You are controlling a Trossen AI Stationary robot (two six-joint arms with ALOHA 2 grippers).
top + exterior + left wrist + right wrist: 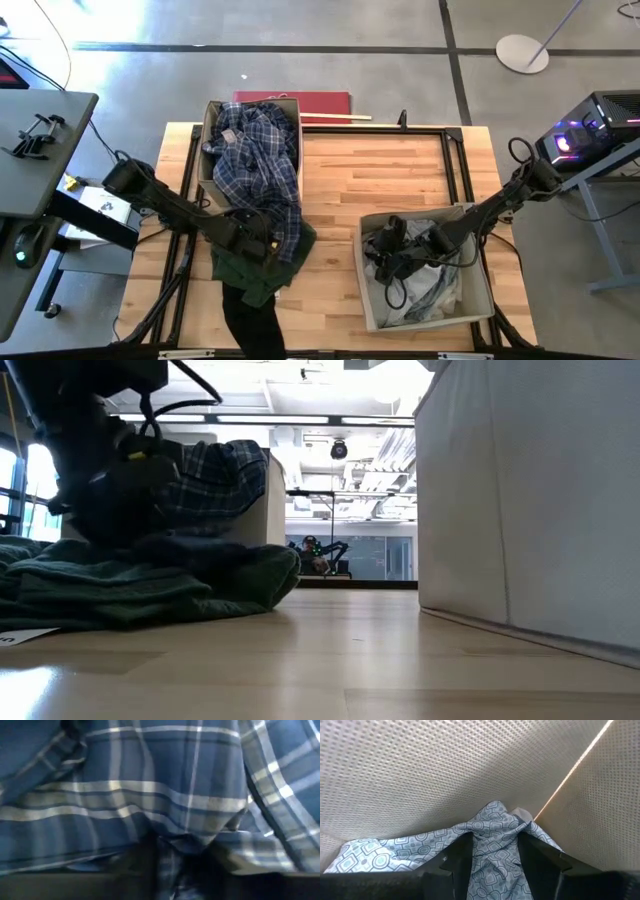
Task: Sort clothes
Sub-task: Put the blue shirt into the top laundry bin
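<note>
From above, your left gripper [258, 243] sits near the desk's [390, 175] front-left part, buried in the blue-and-white plaid cotton shirt [262, 165]. That shirt runs lengthwise from the beige square fabric box at the far-left edge [209, 140] down toward the front, where it overlaps a crumpled dark green garment [255, 268] and a black garment [250, 325] that hangs over the front edge. Your right gripper [388, 252] is down inside the second beige fabric box near the front-right corner [480, 290], among pale, white-and-grey clothes [430, 295].

At table height, you see the dark green garment [140, 585] spread flat on the wood with the plaid shirt [215, 480] heaped behind it against the far box; the near box's wall [530, 490] fills the right side.

Your left wrist camera shows plaid cloth [150, 795] pressed right against the lens, bunching down between the dark fingers; the jaws look nearly closed on a fold, but they are still closing and don't hold it yet.

Your right wrist camera shows the fingers [457, 857] partly apart with a pale blue geometric-print fabric [490, 832] pinched up between them, in the box's inner corner.

For the next move, note that the shirt's long axis points from your left jaws away to the far box, so a lift will likely drag its whole length; the left arm is the nearer one.
</note>
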